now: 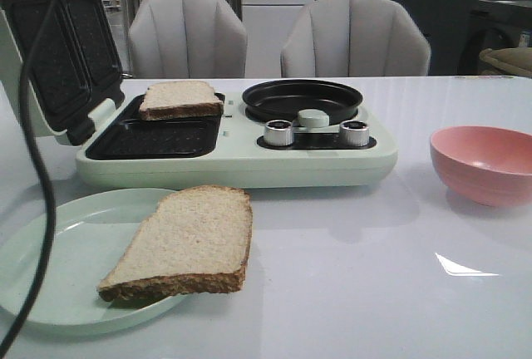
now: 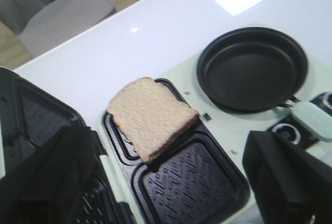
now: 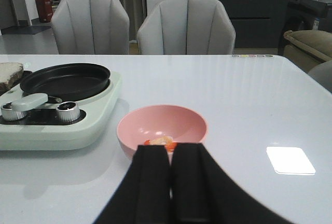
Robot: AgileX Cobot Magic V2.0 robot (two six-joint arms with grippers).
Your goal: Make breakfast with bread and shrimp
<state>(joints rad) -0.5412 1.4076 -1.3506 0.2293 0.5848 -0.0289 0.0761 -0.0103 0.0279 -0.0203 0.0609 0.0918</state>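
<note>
One bread slice (image 1: 181, 98) lies slightly tilted over the far grill tray of the open sandwich maker (image 1: 332, 164); it also shows in the left wrist view (image 2: 153, 116). A second bread slice (image 1: 187, 243) rests on a pale green plate (image 1: 50, 268), overhanging its rim. The shrimp (image 3: 160, 141) is held in my right gripper. My left gripper (image 2: 171, 193) is open and empty above the near grill tray. My right gripper (image 3: 171, 154) is shut on the shrimp, its tips just short of the bowl. Neither gripper shows in the front view.
A black round pan (image 1: 302, 100) sits on the maker's right side, with two knobs (image 1: 278, 133) in front. The maker's lid (image 1: 54, 43) stands open at left. A black cable (image 1: 37, 176) hangs across the left. The pink bowl (image 1: 485, 164) stands at right. Two chairs stand behind the table.
</note>
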